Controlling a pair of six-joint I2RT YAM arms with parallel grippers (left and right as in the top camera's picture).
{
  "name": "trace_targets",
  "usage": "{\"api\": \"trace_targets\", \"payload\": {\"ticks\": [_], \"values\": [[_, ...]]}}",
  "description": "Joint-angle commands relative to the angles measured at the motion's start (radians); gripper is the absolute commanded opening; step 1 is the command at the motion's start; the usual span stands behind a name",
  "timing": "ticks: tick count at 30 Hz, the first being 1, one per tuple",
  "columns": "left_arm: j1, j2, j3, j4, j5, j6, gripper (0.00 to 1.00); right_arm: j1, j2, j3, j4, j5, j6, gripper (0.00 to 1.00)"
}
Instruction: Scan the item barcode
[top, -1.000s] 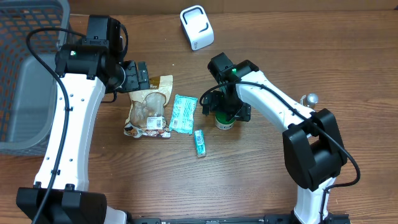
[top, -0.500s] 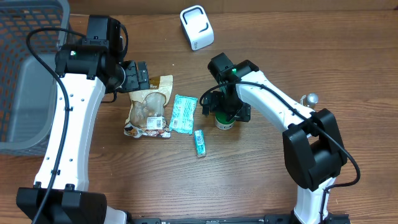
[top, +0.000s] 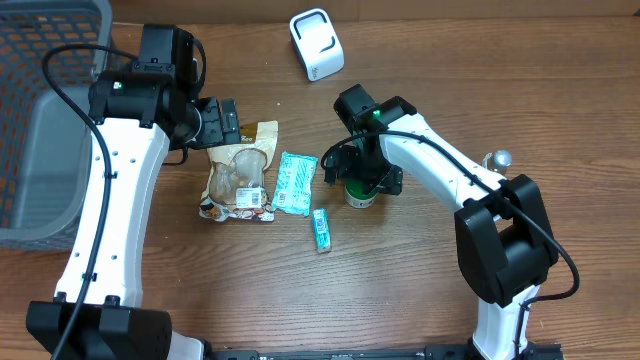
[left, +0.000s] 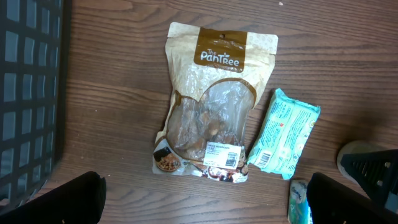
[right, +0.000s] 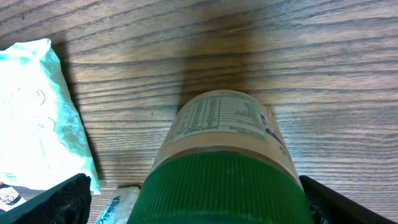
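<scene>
Pretty sure this is a robotics lab bench dressed up as a shop checkout. Two white-and-black robot arms (top: 430, 160) work over a brown wood-grain table (top: 420, 300) with a white boxy barcode scanner (top: 316, 44), a grey plastic mesh basket (top: 40, 120), a beige snack pouch (left: 211, 106) and a teal wrapped pack (left: 285, 138).

From overhead, the right pincer (top: 359, 181) covers most of the green-lidded tan jar (top: 360, 199); its label print (right: 217, 118) is unreadable.

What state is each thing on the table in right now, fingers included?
Brown PanTree snack pouch: lying flat, white sticker facing up.
Large teal plastic packet: lying flat beside the pouch.
Small teal packet: lying flat, apart from the others.
Green-lidded jar: upright, lid on.
White barcode scanner: standing, untouched.
Left fingers: open above the pouch, holding nothing.
Right fingers: open, straddling the jar.
</scene>
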Motion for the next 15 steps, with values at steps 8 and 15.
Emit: {"api": "trace_targets", "payload": {"ticks": [8,15], "values": [[-0.001,0.008,-0.002,0.000,0.005,0.008,1.00,0.004,0.006,-0.004,-0.020,0.046,0.058,0.92],[-0.001,0.008,-0.002,0.000,0.005,0.008,1.00,0.005,0.006,-0.004,-0.030,0.046,0.058,0.71]]}}
